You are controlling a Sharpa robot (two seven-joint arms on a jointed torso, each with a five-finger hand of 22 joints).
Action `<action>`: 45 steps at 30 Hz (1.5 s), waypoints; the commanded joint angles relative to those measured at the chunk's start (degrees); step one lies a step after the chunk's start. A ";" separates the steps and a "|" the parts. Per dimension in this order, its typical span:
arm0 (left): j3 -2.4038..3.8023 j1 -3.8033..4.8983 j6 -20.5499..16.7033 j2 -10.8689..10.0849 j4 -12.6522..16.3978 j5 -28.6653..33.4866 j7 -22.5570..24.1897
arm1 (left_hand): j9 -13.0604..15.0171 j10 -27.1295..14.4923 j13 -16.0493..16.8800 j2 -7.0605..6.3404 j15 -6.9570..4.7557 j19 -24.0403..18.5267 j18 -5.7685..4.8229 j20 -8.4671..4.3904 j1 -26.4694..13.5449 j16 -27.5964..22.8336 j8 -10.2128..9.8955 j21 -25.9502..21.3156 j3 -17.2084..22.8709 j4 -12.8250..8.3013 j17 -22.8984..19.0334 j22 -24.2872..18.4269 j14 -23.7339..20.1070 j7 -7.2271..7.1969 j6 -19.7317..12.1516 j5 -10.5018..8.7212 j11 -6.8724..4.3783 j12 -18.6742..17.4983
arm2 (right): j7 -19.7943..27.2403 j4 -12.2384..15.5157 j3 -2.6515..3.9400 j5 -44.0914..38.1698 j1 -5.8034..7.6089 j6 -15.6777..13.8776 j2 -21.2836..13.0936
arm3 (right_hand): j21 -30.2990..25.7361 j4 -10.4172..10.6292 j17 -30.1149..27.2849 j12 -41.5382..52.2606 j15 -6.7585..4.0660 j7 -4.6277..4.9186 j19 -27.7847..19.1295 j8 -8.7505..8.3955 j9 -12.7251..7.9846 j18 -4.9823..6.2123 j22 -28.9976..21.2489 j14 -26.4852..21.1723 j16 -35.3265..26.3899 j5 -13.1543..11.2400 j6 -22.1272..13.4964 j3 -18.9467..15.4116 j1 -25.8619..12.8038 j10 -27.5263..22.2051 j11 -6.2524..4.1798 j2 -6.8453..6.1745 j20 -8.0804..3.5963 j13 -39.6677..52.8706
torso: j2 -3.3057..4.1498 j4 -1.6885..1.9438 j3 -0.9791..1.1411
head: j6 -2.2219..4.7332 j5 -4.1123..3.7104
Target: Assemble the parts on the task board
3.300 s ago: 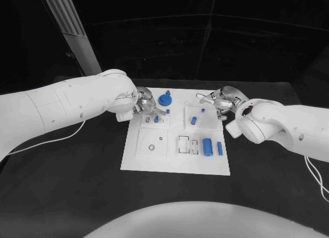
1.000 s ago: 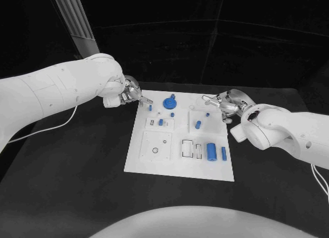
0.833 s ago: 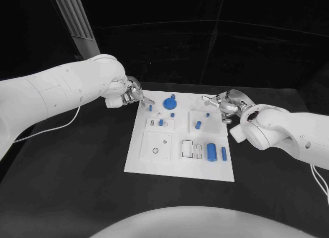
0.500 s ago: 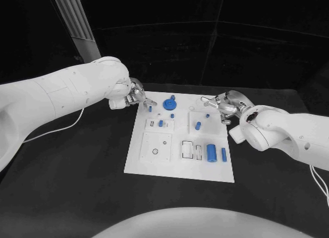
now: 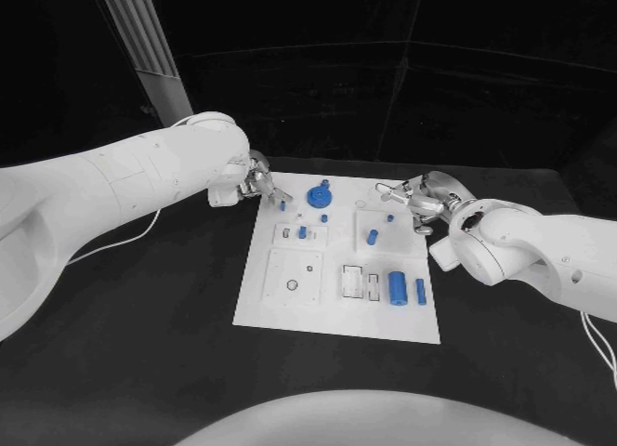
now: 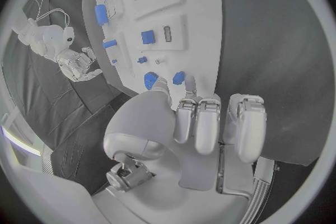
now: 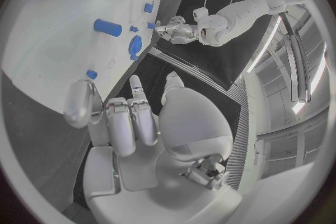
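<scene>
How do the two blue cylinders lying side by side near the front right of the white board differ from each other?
The left cylinder is thicker and looks darker blue; the right cylinder is clearly thinner and looks lighter. The left one lies beside the white rectangular slots, while the right one lies closer to the board edge. Both lie flat, apart from each other, pointing the same way, and neither hand touches them.

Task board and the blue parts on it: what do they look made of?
The task board looks like matte white plastic: flat, even, with no glare and with crisp cut-out recesses. The blue parts look like moulded or printed plastic, uniform in colour with a slight sheen on the cylinder. Neither can be confirmed from looks alone.
</scene>
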 commanded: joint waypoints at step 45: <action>0.03 -0.83 1.78 3.01 -3.58 -1.68 1.42 | -2.13 6.07 15.04 2.93 0.34 6.01 -0.38 0.37 6.96 0.17 -2.17 0.23 2.67 0.08 15.10 15.08 5.95 -0.22 0.35 10.52 0.26 0.14 | -0.48 0.39 0.03 -0.18 0.09 -0.24 0.19 | -0.18 -0.08 15.09 0.15 -0.29 -0.01 0.13 0.25 0.09 0.65 5.37 5.96 0.14 0.35 -0.33 -0.37 0.62 5.97 -0.05 0.21 -0.21 15.08 | -0.07 0.07 -0.02 | -0.60 -1.00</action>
